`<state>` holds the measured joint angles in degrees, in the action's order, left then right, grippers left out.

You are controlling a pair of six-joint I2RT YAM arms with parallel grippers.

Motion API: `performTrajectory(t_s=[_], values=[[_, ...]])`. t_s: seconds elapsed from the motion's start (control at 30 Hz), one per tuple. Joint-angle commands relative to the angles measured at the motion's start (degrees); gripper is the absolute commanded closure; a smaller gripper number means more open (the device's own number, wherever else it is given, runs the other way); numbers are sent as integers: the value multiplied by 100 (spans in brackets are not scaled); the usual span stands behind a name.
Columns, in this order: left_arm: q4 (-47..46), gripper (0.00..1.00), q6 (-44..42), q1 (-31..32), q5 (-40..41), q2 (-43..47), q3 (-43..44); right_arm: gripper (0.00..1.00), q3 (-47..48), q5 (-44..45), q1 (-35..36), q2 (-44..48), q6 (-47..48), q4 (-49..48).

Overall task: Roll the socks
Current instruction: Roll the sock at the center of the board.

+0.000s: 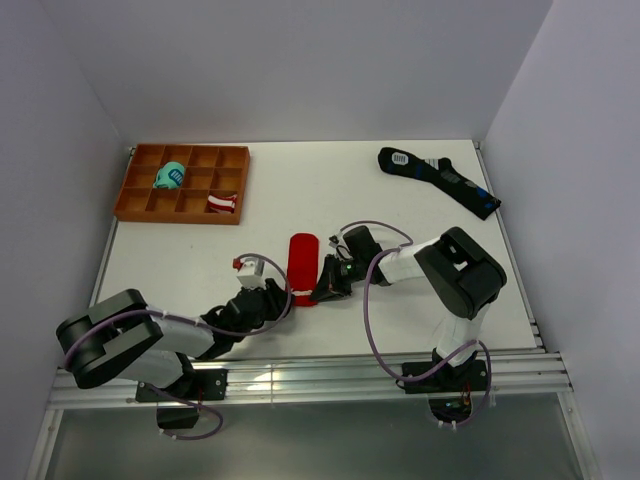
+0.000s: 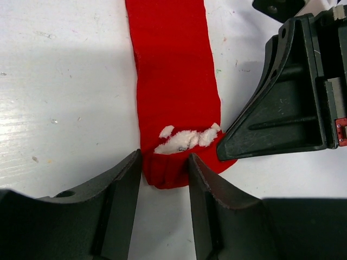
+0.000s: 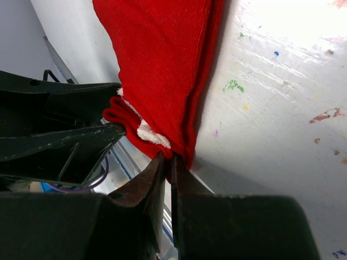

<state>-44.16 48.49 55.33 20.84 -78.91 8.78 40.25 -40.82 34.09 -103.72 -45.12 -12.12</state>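
While the left gripper (image 2: 165, 162) sits low on the table, its two fingers stand partway apart and are closing on the near end of the red socks (image 2: 171, 81) between them. The cloth is bunched into a small fold just below a ragged white motif (image 2: 187, 140). Just beside it, the right gripper (image 3: 171, 160) has its fingers pressed together, with the tips at the socks' side edge right by that motif. Some cloth is caught there.

From the two grippers the red socks run away from the arms as one narrow flat strip, lying in the middle of the white table (image 1: 190, 255). Well off at the far left corner is an orange divided tray (image 1: 175, 217). A teal bundle (image 1: 169, 177) sits in one compartment and a red-and-white striped bundle (image 1: 222, 204) in the nearer row at its right end. Near the far right corner, well apart from everything else, lie long black socks (image 1: 440, 180) with blue marks and a white label.
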Motion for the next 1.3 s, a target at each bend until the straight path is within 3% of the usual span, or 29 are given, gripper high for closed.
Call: performTrajectory(t_s=[0.0, 0.3, 0.9, 1.27], values=[[92, 55, 117, 39, 25, -45, 186, 100, -333, 1067, -34, -465, 452, 1238], [768, 57, 257, 39, 174, -264, 554, 100, -377, 1058, -34, -482, 443, 1238], [1761, 79, 618, 39, 236, -546, 985, 100, -492, 1199, -86, -386, 496, 1106], [3675, 91, 986, 39, 210, -809, 1820, 100, -737, 1708, -78, -70, 549, 826]])
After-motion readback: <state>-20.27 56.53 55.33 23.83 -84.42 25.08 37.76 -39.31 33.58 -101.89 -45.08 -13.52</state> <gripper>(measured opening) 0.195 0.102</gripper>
